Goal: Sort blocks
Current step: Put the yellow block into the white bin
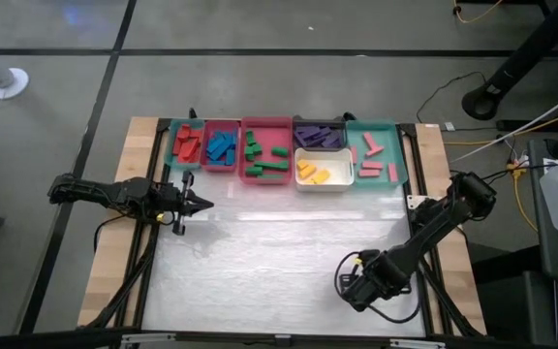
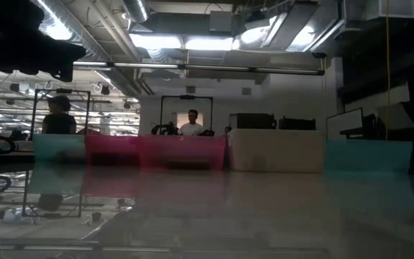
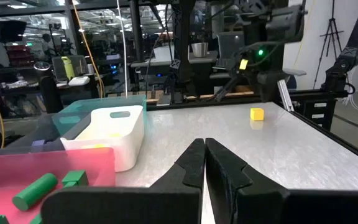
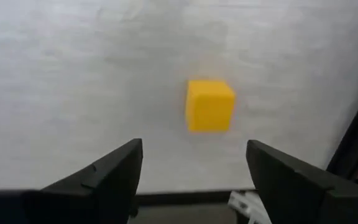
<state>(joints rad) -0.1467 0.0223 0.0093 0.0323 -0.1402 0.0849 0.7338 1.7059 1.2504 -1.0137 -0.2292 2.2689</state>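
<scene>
Hovering low over the pale, faintly streaked tabletop (image 1: 289,262) near its front right corner: right gripper (image 4: 194,168), dark matte fingers spread wide, pinching nothing. Lying just ahead of those fingers, apart from them: one yellow cube (image 4: 209,105), smooth-faced, sharp-edged, alone on the bare surface; seen from the left wrist as a small yellow speck (image 3: 257,114) far across the table. Resting at the left edge, pointing inward: left gripper (image 3: 205,163), tapered black fingers pressed together, empty. Ranged along the far edge, a row of shallow rectangular plastic trays (image 1: 281,150): teal with red bars (image 1: 188,142), blue bars (image 1: 221,146), pink with green pieces (image 1: 264,157), dark with purple ones (image 1: 318,136), white with yellow ones (image 1: 313,174), teal with pink bars (image 1: 376,158). No readable writing anywhere.
</scene>
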